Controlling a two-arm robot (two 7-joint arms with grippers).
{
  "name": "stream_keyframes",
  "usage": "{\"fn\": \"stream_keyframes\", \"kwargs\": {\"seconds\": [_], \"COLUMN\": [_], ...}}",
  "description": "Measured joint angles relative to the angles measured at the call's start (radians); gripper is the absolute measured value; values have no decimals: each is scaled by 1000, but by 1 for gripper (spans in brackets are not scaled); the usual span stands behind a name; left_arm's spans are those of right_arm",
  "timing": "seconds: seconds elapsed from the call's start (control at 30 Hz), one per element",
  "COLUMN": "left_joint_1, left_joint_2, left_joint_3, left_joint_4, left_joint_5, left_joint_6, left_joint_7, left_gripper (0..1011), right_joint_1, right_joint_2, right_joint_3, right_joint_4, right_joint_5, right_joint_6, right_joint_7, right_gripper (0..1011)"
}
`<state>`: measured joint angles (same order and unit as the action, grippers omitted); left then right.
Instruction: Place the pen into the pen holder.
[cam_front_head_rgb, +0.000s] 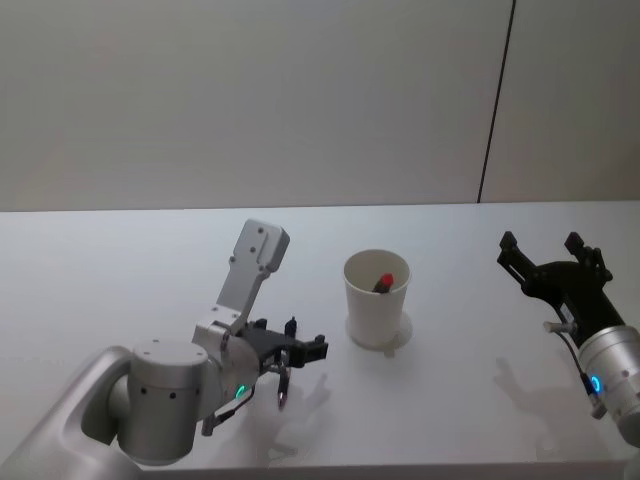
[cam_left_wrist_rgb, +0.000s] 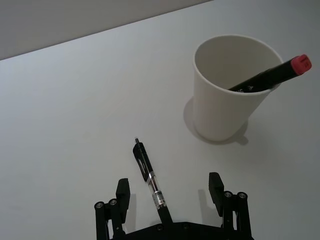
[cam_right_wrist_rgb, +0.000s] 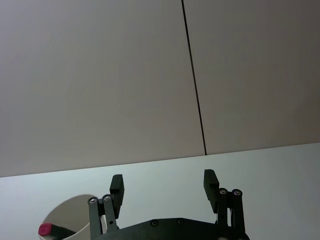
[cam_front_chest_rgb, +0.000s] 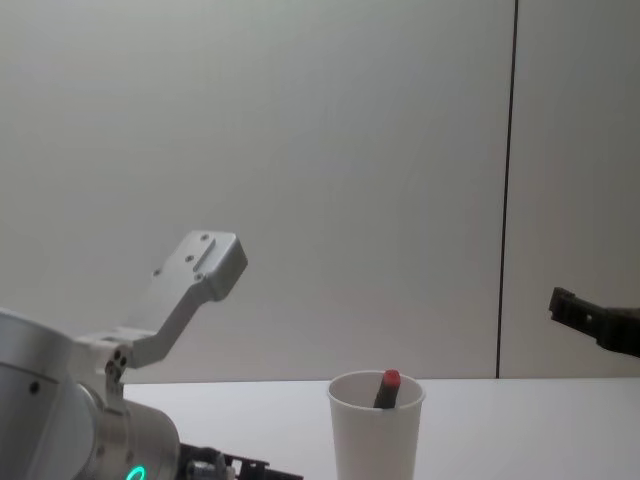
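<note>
My left arm bends low over the desk (cam_front_head_rgb: 100, 270), left jaws apart, near the white pen holder (cam_front_head_rgb: 377, 312). The left wrist view shows the pen (cam_left_wrist_rgb: 149, 181), black with a clear section, flat on the desk between them, outside the cup. A red-capped marker (cam_front_head_rgb: 384, 283) leans inside. My right jaws hang apart, raised, well to the right.

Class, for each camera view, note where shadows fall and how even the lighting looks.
Head view: soft, even light; the left tool throws pale shadows on the white table. Left wrist view: a faint shadow hugs the base of the white paper cup, near the black clicker pen.
</note>
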<state>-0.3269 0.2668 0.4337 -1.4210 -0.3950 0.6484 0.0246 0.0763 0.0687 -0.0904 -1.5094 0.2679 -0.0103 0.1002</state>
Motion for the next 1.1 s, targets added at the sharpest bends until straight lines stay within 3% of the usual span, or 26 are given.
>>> {"fn": "stream_keyframes", "kwargs": {"seconds": [1.1], "left_joint_1": [-10], "left_joint_2": [-17], "left_joint_3": [3], "left_joint_4": [74], "left_joint_5": [58], "left_joint_6": [32], "left_joint_7": [-17], "left_gripper": [1004], "right_joint_1": [0], "right_joint_2": [0], "right_joint_3": [0], "right_joint_4": [0], "right_joint_5": [0], "right_joint_6": [0], "right_joint_7": [0], "right_gripper": [1002]}}
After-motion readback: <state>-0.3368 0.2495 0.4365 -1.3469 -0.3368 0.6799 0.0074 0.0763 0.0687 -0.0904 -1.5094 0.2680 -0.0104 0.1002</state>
